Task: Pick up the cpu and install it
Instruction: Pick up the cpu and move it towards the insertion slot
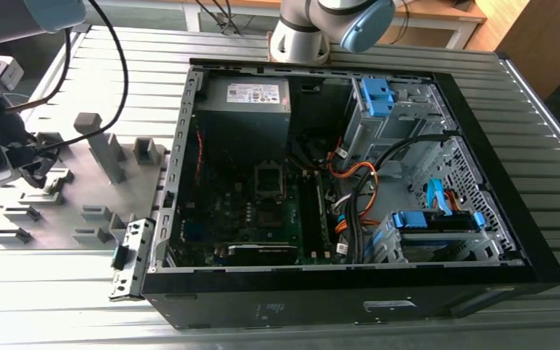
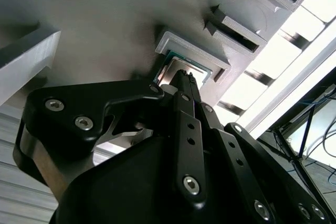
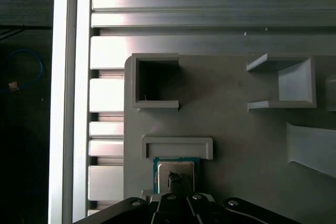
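Well, gripper (image 1: pixel 35 173): nine o'clock of the computer case (image 1: pixel 260 306), exterior view.
Fingers (image 3: pixel 174 182): pressed together, touching the chip (image 3: pixel 164 174), both wrist views.
Chip: in grey holder (image 3: pixel 177 146).

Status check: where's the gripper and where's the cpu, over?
Gripper shut, tips over the cpu; contact unclear. Cpu flat in its grey fixture pocket, not lifted. Pocket wall along one cpu edge.

The claw (image 2: pixel 185 80) is seen with its fingers drawn together, the tip set on the cpu (image 2: pixel 175 67), which is seated against a grey holder (image 2: pixel 190 46) on a plate (image 2: pixel 105 24).
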Action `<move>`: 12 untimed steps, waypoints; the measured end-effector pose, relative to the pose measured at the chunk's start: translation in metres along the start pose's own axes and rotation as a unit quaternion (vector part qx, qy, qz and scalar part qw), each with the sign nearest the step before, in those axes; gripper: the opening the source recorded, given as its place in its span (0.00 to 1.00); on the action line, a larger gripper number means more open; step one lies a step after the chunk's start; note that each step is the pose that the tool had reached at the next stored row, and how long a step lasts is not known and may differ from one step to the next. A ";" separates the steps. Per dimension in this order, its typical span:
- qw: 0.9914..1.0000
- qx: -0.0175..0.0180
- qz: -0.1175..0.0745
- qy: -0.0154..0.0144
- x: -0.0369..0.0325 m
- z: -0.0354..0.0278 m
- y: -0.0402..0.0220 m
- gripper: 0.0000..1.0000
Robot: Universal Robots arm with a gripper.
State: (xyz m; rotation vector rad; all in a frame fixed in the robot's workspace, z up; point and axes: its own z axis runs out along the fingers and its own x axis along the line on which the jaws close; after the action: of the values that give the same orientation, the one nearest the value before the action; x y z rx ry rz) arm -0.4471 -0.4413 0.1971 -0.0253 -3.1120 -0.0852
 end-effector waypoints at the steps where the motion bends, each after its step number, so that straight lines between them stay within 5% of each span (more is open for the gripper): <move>1: 1.000 0.000 0.000 0.000 0.0000 0.0001 0.0001 0.11; 12: 1.000 0.000 0.000 0.000 0.0008 0.0016 0.0014 0.11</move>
State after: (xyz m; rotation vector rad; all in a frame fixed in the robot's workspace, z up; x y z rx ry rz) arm -0.4479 -0.4398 0.1956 -0.0252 -3.1124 -0.0849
